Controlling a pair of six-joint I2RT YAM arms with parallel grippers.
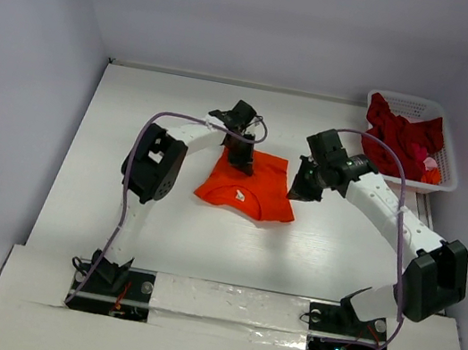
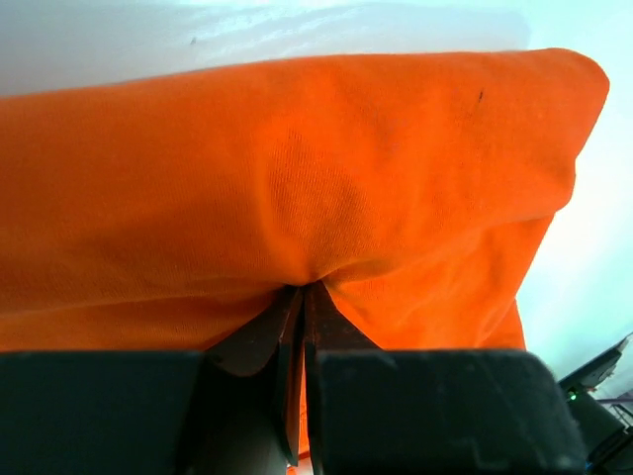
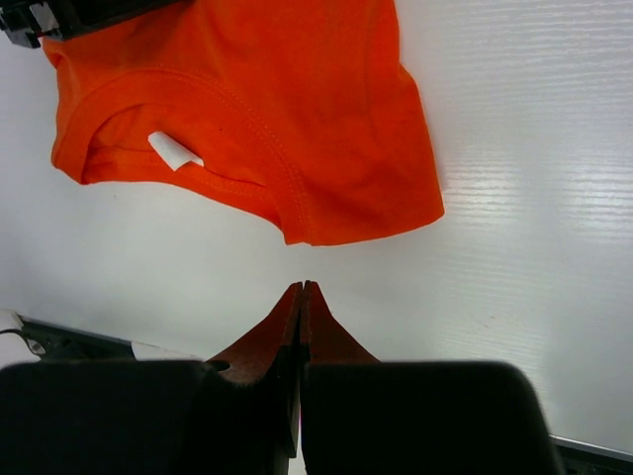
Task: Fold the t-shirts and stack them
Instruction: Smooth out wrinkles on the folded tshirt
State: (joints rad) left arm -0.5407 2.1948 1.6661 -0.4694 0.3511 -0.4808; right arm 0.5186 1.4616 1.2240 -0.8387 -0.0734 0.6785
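The orange t-shirt [image 1: 254,192] lies partly folded on the white table, its white neck label [image 3: 173,150] toward the near side. My left gripper [image 1: 241,160] stands over the shirt's far edge and is shut on a pinch of the orange fabric [image 2: 297,178], which bunches at the fingertips [image 2: 315,302]. My right gripper [image 1: 302,187] hovers just off the shirt's right edge, shut with nothing in it; in the right wrist view its tips [image 3: 302,287] point at the collar end of the orange t-shirt [image 3: 297,99]. Dark red t-shirts [image 1: 400,132] are heaped in the basket.
A white lattice basket [image 1: 410,102] stands at the far right corner, with a bit of pink and orange cloth [image 1: 430,169] at its near end. Walls close in the table on the left, back and right.
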